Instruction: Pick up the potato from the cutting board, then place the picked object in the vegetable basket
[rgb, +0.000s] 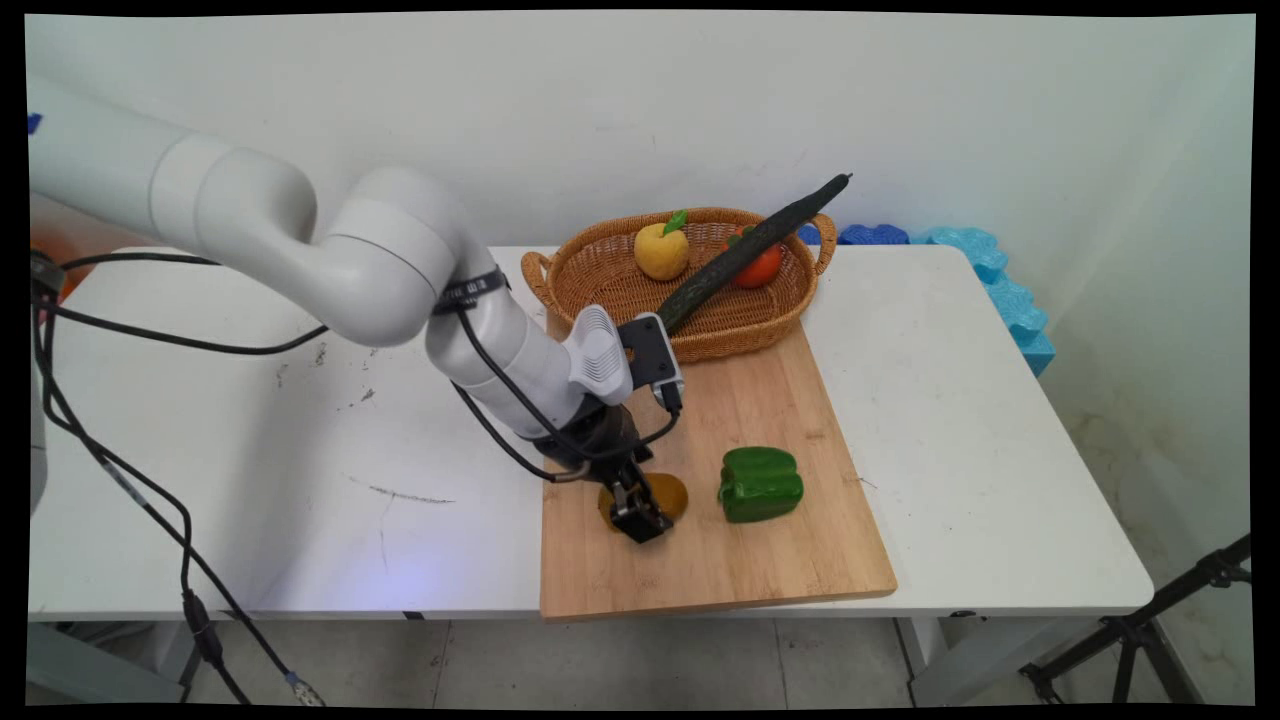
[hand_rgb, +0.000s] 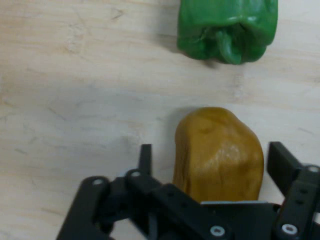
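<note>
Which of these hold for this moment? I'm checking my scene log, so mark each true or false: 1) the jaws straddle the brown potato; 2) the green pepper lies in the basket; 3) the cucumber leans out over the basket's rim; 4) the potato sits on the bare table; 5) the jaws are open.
1) True: the gripper has one finger on each side of the brown potato.
2) False: the green pepper lies on the wooden cutting board, beside the potato.
3) True: the cucumber rests across the wicker basket, its tip past the rim.
4) False: the potato sits on the cutting board.
5) True: gaps show between fingers and potato.
</note>
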